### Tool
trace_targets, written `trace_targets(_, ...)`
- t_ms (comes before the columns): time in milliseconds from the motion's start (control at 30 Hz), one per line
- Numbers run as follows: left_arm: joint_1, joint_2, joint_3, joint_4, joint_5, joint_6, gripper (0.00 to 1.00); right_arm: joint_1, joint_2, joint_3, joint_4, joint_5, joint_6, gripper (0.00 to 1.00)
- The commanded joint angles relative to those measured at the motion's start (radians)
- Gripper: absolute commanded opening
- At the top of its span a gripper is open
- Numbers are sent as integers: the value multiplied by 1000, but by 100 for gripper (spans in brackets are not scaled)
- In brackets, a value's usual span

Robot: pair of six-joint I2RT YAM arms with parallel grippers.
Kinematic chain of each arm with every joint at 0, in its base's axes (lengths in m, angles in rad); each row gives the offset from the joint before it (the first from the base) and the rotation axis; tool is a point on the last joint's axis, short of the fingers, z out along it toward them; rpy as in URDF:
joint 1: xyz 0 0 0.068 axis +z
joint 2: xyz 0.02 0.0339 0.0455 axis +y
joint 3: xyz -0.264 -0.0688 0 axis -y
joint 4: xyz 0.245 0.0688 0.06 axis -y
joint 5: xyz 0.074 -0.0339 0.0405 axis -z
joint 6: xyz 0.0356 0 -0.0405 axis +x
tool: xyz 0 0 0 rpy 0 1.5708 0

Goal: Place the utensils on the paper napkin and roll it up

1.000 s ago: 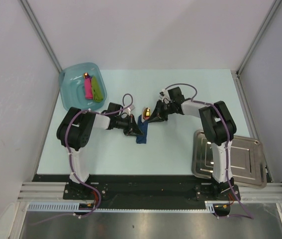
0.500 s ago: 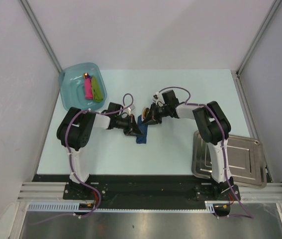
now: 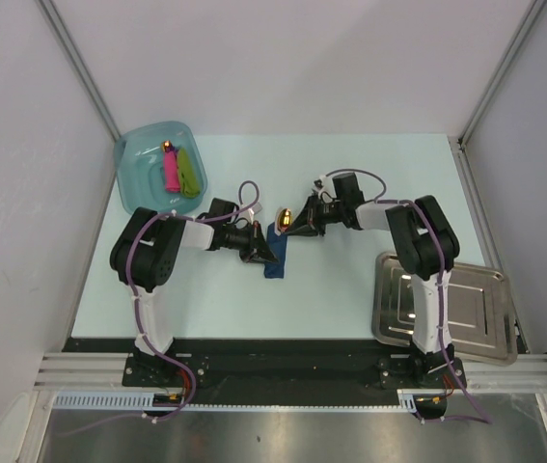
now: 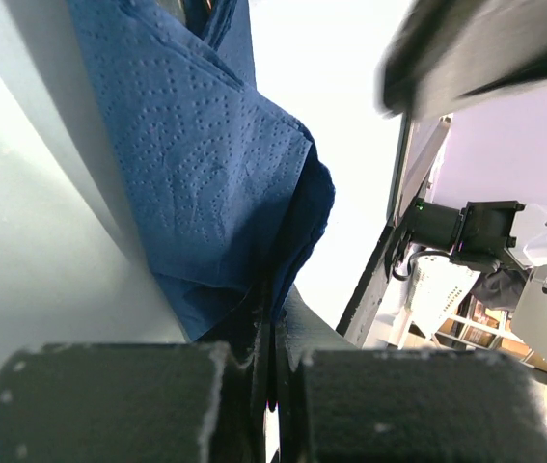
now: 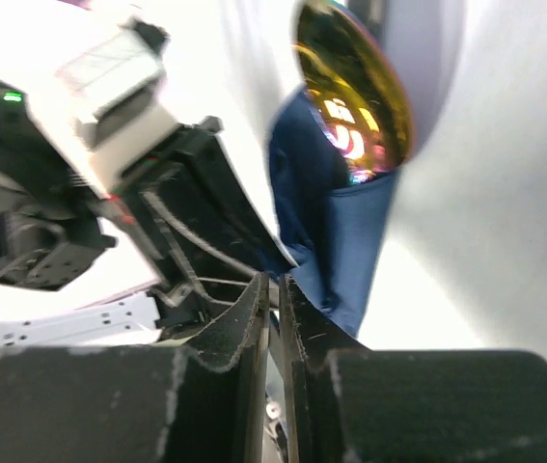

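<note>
Left gripper (image 4: pixel 273 340) has its two fingers pressed together on the near edge of the paper napkin (image 4: pixel 205 183), whose dark blue, dimpled sheet rises away from the fingertips in a loose fold. Seen from above, this sheet lies crumpled on the pale table (image 3: pixel 369 174) near its middle, between the two grippers, with the left one touching it from the left side. Right gripper (image 5: pixel 275 289) comes at it from the right, fingers drawn almost together with only a thin slit between them. The napkin's lower edge reaches down to those fingertips, but whether it is pinched there cannot be told. A shiny gold utensil (image 5: pixel 355 96), rounded like an egg, sits at the far upper end of the napkin, just beyond the right gripper's tips and apart from them, resting against the blue paper. From above it shows at the napkin's far edge, close beside the right gripper and a little farther from the left. Well apart, at the table's far left corner, stands a pale teal tub (image 3: pixel 136 164). It holds a pink rolled-up napkin, a green rolled-up napkin just beside it, and another small orange-and-red utensil (image 3: pixel 168 147) at their far end. A steel tray (image 3: pixel 466 328) lies at the near right, by the right arm's base.
</note>
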Motion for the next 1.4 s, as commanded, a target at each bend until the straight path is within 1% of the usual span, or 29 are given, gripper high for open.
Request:
trace_targets(0,-2,35,-3,-31,-109,71,0,-7,-60,-7,66,-26,36,13)
trace_targets(100,-2,38,-1,-28,-101,67,0,-1,-31,8,33,-8,33,10)
trace_targets(167,-1,35,-4,-20,-100,59,0,5,-9,25,-21,17,10,7)
trace_targets(233,-2,32,-10,-6,-92,53,0,7,8,31,-29,25,17,6)
trace_targets(600,-1,26,-24,23,-87,33,0,60,66,69,-47,55,-4,4)
trace_targets(833,-2,23,-24,34,-78,28,0,62,98,76,-55,72,-1,2)
trace_targets(1000,-1,27,-24,37,-77,25,0,48,80,69,-21,31,13,5)
trace_targets(1100,-1,27,-24,41,-75,22,0,30,35,53,5,2,22,8)
trace_targets(1200,-1,27,-22,44,-72,18,0,7,-14,22,9,11,17,9)
trace_targets(1367,-1,32,-22,54,-73,13,0,5,-3,25,-20,43,-1,9)
